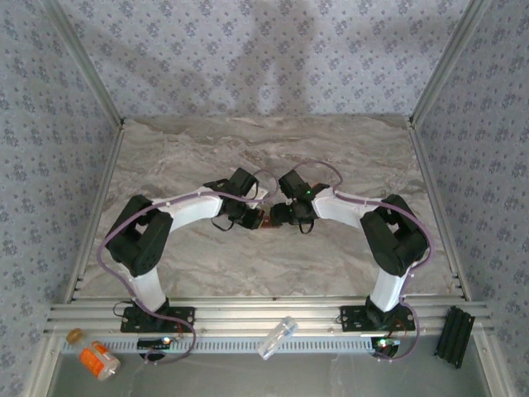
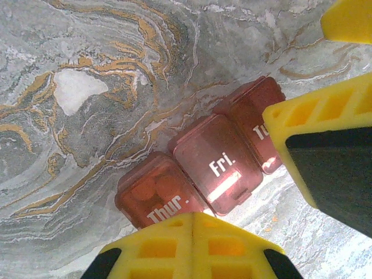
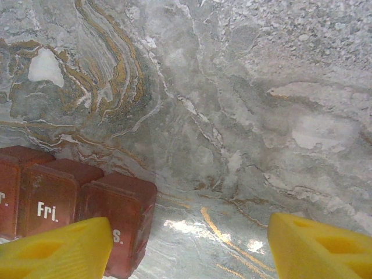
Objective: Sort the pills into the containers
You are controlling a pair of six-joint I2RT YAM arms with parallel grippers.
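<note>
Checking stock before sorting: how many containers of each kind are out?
Red-brown pill box: 1
Orange bottle: 1
Clear plastic tube: 1
Total: 3

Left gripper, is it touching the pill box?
Cannot tell. In the left wrist view the shut left gripper overlaps the pill box at its Thur. lid, but neither contact nor gap shows.

And there are the containers (image 2: 215,165): a translucent red-brown strip of day-labelled compartments, lids shut, lying flat mid-tabletop (image 1: 331,157) and running eight o'clock to two o'clock in the left wrist view.
</note>
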